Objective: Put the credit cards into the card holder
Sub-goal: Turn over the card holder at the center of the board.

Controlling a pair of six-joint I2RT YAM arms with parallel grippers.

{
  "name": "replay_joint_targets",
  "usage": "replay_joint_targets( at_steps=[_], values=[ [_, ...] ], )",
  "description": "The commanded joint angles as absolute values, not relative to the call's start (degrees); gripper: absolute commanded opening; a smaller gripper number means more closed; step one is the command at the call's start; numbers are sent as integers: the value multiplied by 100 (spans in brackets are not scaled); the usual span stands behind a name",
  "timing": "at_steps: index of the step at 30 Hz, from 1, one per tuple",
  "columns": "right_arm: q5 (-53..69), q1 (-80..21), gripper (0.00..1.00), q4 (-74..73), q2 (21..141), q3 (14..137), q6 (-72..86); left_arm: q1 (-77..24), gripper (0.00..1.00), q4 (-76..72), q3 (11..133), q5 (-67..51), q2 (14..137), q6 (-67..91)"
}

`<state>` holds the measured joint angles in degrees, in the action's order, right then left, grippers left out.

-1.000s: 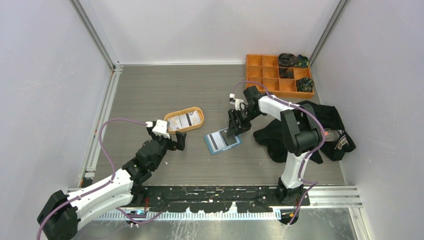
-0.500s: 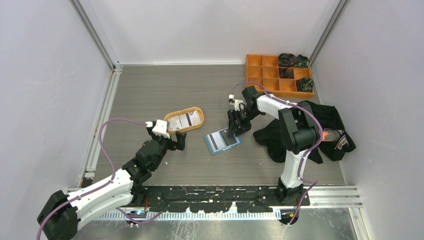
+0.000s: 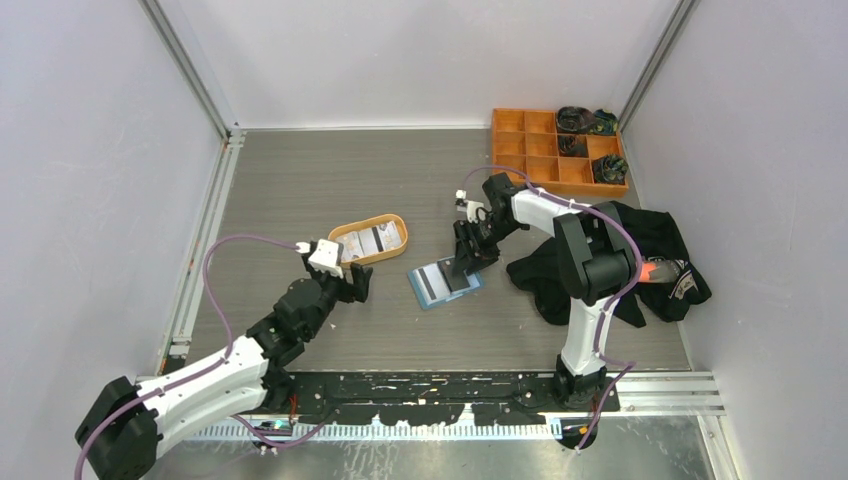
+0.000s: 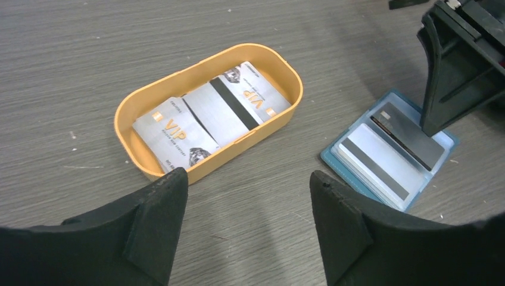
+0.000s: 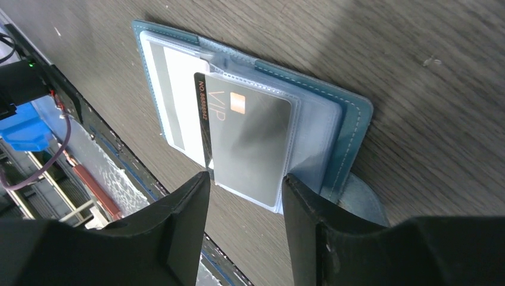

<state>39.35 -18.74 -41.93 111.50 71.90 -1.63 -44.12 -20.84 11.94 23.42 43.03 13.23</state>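
Note:
The blue card holder lies open on the table, its clear pockets facing up. A grey VIP card sits in the top pocket, and a white card with a grey stripe lies under it. My right gripper hovers open over the holder's near edge, its fingers either side of the grey card's end. More credit cards lie in the orange oval tray. My left gripper is open and empty, just short of the tray, with the holder to its right.
An orange compartment box with dark items stands at the back right. A black cloth lies beside the right arm's base. The right gripper's black fingers rise over the holder in the left wrist view.
My left gripper's jaws have narrowed a little but stay open. The right gripper has shifted slightly left over the holder. The cards have not moved.

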Motion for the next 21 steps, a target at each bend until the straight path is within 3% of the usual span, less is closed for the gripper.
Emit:
replay_joint_targets(
  at_steps=[1, 7, 13, 21],
  values=[
    [4287, -1917, 53, -4197, 11142, 7345, -115, -4391, 67, -2182, 1581, 1665, 4513, 1796],
    [4402, -1924, 52, -4175, 11166, 7356, -64, -4395, 33, -2671, 1806, 563, 5438, 2932],
    [4444, -1918, 52, -4138, 11192, 7348, -20, -4471, 24, -3328, 2231, -298, 6813, 3717],
    [4404, -1925, 50, -4121, 11209, 7355, -9, -4687, 23, -4098, 2674, -549, 8129, 4280]
  ],
)
